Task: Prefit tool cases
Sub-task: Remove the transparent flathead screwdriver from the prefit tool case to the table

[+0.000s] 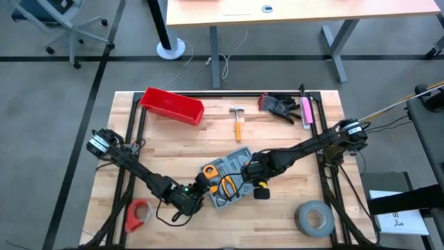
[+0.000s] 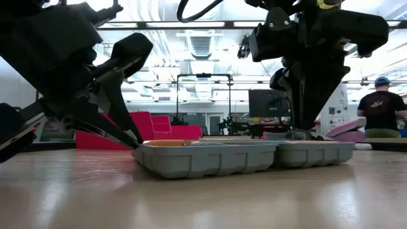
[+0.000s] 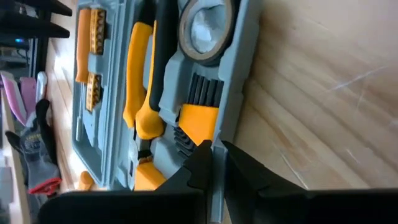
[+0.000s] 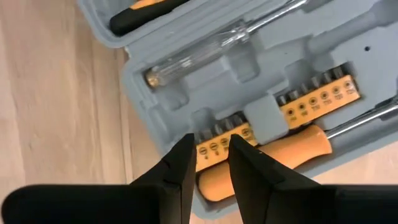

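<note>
on the left of the bench (image 1: 166, 149) sits a red tape dispenser (image 1: 137, 214) near the front edge, with a red bin (image 1: 172, 105) well behind it. the left hand (image 3: 214, 163) is low at the front-left edge of the tool case (image 1: 229, 179), its fingers brought together on the thin grey rim there, apparently pinning the case in place.

the case lies open and flat in the middle of the bench. several recesses are already filled: a tape measure (image 3: 202, 25), yellow-handled pliers (image 3: 140, 81), a clear-handled screwdriver (image 4: 217, 46) and 2 strips of bits (image 4: 317, 99). a hammer (image 1: 237, 119) lies loose on the bench behind the case, so at least 1 tool looks left to fit.

the right hand (image 4: 209, 155) hovers over the right side of the case, fingers slightly apart just above the bit strip and an orange handle (image 4: 267, 158); nothing is gripped between them. it seems to be pressing or checking that piece.

further right lie gloves (image 1: 279, 105), a pink tool (image 1: 306, 111) and a grey tape roll (image 1: 315, 219).
</note>
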You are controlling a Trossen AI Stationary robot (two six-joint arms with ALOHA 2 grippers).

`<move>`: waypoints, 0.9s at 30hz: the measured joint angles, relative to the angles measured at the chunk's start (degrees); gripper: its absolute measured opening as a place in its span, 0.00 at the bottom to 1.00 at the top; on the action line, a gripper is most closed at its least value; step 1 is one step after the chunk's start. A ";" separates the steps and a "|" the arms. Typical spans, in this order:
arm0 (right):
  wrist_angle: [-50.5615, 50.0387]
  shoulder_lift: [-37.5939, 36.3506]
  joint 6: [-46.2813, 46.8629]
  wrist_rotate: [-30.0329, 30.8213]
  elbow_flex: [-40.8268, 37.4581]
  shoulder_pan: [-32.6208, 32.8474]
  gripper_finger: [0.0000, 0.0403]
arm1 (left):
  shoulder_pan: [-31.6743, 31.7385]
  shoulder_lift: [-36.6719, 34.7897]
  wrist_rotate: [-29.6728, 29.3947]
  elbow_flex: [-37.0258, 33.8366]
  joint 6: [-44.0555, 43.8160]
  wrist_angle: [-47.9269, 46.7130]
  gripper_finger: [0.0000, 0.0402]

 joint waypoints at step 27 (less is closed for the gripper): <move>2.47 -3.26 20.61 3.97 0.02 2.69 0.20 | 5.15 -2.14 11.58 -0.02 15.01 0.45 0.04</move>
